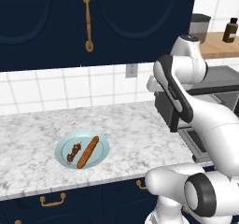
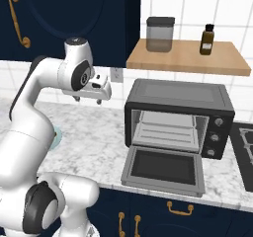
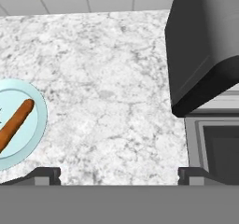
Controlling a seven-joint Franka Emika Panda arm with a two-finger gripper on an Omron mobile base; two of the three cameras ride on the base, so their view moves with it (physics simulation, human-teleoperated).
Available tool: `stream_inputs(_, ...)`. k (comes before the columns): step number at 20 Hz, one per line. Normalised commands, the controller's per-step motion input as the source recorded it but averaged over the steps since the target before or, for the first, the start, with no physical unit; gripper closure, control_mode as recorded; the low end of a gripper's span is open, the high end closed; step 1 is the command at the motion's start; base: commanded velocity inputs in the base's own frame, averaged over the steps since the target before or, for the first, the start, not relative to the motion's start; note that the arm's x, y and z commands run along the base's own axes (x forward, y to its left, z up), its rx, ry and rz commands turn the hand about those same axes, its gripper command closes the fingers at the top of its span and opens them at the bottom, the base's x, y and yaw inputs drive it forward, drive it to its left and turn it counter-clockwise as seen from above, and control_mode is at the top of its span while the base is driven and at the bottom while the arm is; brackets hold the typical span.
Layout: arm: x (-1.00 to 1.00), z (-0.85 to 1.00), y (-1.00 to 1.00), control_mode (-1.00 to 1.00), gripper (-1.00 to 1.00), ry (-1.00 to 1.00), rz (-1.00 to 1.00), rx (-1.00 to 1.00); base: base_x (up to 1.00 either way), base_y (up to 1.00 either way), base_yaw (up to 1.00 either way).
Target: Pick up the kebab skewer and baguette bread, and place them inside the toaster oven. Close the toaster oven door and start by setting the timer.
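On the marble counter a pale blue plate [image 1: 103,146] carries the kebab skewer [image 1: 73,152] and, right beside it, the orange-brown baguette bread [image 1: 88,151]. The hand view catches the baguette bread [image 3: 16,122] on the plate [image 3: 37,134] at its left edge. Right of the plate stands the dark grey toaster oven [image 2: 180,90]. Its door [image 2: 165,167] lies folded down flat, baring the rack inside. My gripper [image 2: 89,100] hangs open above the counter between plate and oven, pointing down, with nothing between its fingertips [image 3: 46,174].
A wooden shelf [image 2: 188,56] above the oven holds a grey canister [image 2: 159,33] and a brown bottle [image 2: 207,39]. A stove edge [image 2: 244,139] lies right of the oven. Dark blue cabinets hang overhead; a wall outlet [image 1: 131,70] sits on the tiles.
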Motion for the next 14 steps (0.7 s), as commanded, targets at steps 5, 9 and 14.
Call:
stream_inputs(5, -0.55, -0.14, -0.38, -1.00, -1.00, -0.26, 0.15, -0.04, 0.00, 0.00, 0.00)
stream_inputs(9, -0.66, -0.11, -0.44, -1.00, -1.00, -0.37, 0.36, -0.15, 0.00, 0.00, 0.00)
stream_inputs(14, -0.48, -0.26, -0.78, -1.00, -1.00, -0.42, 0.29, -0.13, 0.00, 0.00, 0.00)
